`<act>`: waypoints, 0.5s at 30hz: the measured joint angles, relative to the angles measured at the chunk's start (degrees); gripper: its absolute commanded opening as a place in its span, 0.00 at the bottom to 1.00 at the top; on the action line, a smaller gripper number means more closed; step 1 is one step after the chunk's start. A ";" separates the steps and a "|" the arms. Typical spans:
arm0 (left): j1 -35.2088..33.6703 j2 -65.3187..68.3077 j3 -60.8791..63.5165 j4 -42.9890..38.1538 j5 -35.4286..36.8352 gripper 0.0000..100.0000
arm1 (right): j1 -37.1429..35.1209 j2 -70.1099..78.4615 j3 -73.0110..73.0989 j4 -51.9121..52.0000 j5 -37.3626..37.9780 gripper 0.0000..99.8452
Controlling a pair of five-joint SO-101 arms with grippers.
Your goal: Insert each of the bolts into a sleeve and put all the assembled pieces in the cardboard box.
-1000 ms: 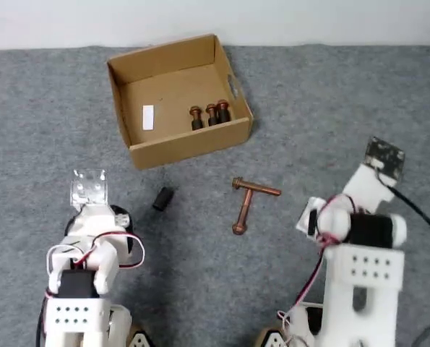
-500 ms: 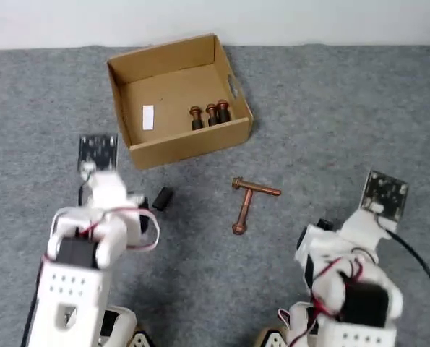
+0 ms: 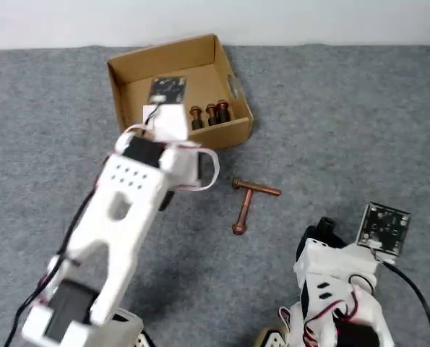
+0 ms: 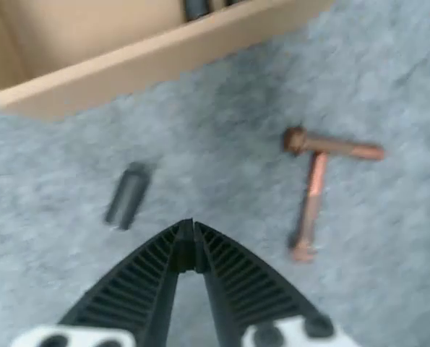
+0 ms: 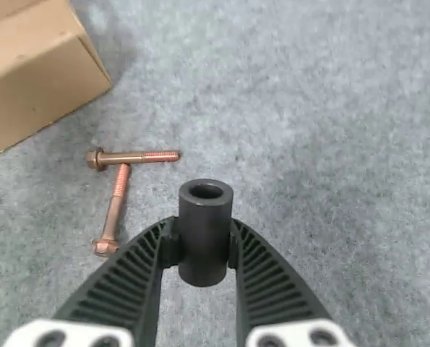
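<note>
Two copper-coloured metal bolts lie touching in a T shape on the grey carpeted table, at the centre of the high view. Just above them, towards the upper left, the brown cardboard box holds three assembled bolt-and-sleeve pieces side by side. A loose black cylindrical sleeve lies on the carpet near the box's front wall. The left gripper hangs above the carpet beside that sleeve, clenched on nothing. At lower right, the right gripper grasps another black sleeve upright
</note>
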 measured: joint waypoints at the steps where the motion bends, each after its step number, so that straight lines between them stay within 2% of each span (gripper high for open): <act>1: 0.88 2.11 -2.37 0.00 1.32 0.01 | 0.09 -0.35 0.00 0.00 0.00 0.01; 8: 5.89 15.12 -12.92 1.76 10.73 0.01 | 1.41 -0.53 0.00 -0.09 0.00 0.01; 12: 9.14 21.54 -16.70 6.07 9.32 0.03 | 4.40 -0.53 0.00 -0.09 0.00 0.01; 15: 11.78 26.37 -19.43 9.76 6.68 0.14 | 4.84 -0.53 0.00 -0.09 0.00 0.01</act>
